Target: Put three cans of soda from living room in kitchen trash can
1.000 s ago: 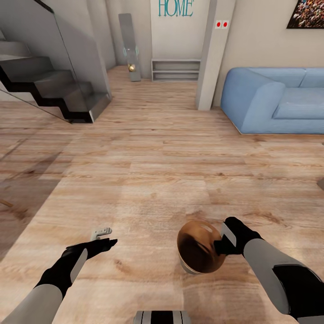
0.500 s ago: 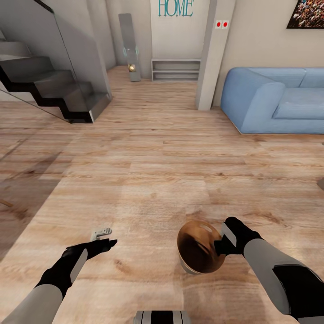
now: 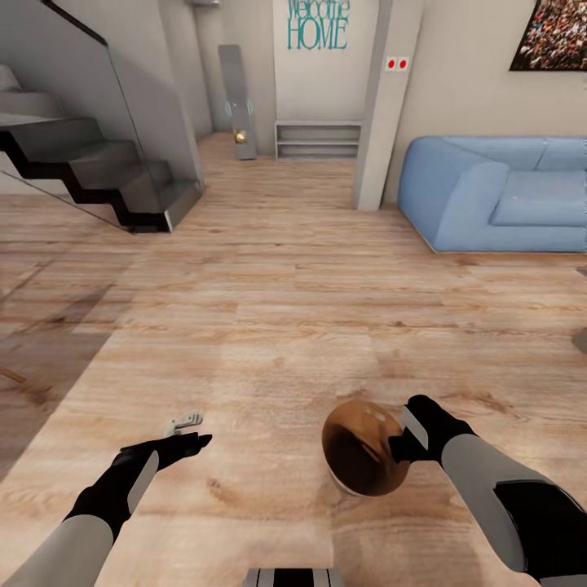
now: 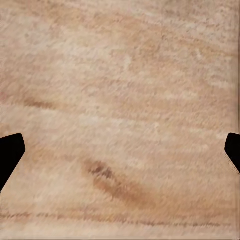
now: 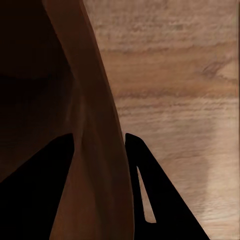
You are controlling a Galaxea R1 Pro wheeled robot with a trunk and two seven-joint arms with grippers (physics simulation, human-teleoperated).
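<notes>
My right gripper point(image 3: 401, 444) is shut on the rim of the trash can point(image 3: 359, 448), a small round bin with a glossy brown inside, held tilted just above the light wood floor. In the right wrist view the brown rim point(image 5: 92, 90) runs between the two black fingers point(image 5: 60, 165). My left gripper point(image 3: 194, 438) hangs open over bare planks with nothing between its fingertips point(image 4: 10, 155). The soda cans are out of view. This is the living room, with its light blue sofa point(image 3: 497, 191) at the right.
A dark staircase with a glass rail point(image 3: 98, 163) stands at the far left. A grey pillar point(image 3: 377, 106) rises beside the sofa, with a low shelf point(image 3: 318, 140) behind it. Open wood floor point(image 3: 277, 310) stretches ahead.
The whole head view has shifted, so that more of the far wall shows at the top: the camera moved. Both arms and the bin keep their places.
</notes>
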